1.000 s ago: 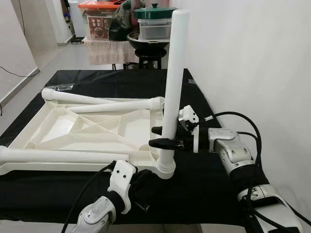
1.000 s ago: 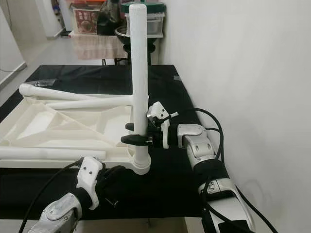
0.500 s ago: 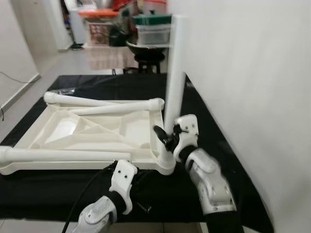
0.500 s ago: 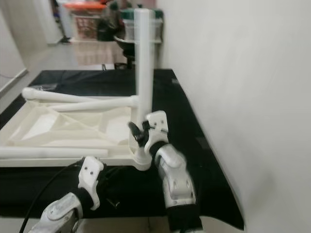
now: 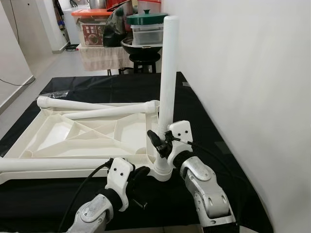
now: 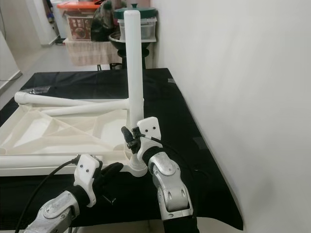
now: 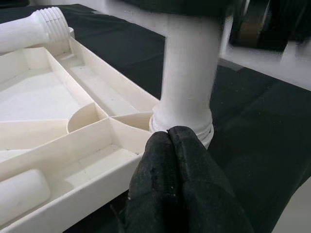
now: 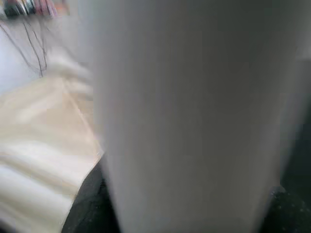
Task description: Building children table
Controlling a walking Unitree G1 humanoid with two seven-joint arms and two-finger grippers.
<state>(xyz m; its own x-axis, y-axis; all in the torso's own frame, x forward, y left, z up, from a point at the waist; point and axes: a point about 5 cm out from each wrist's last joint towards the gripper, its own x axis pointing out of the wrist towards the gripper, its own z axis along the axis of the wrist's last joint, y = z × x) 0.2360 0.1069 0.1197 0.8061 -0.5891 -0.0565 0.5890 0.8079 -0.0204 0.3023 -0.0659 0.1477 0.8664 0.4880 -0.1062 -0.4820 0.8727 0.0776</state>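
Note:
The white table top lies upside down on a black cloth. One white leg stands upright in its near right corner socket. My right gripper is shut on this leg low down, just above the socket, and the leg sits very close in the right wrist view. My left gripper is shut with nothing in it, its fingertips held in the air close to the socket. Three loose legs lie on the top: two at the far edge, one along the near edge.
A white wall runs close along the right side of the black-clothed table. Behind the table a stool holds a pot and stacked containers.
My right arm has swung from the right of the upright leg round to its front, gripper still on the leg. The camera has shifted a little. The left gripper stays by the socket.

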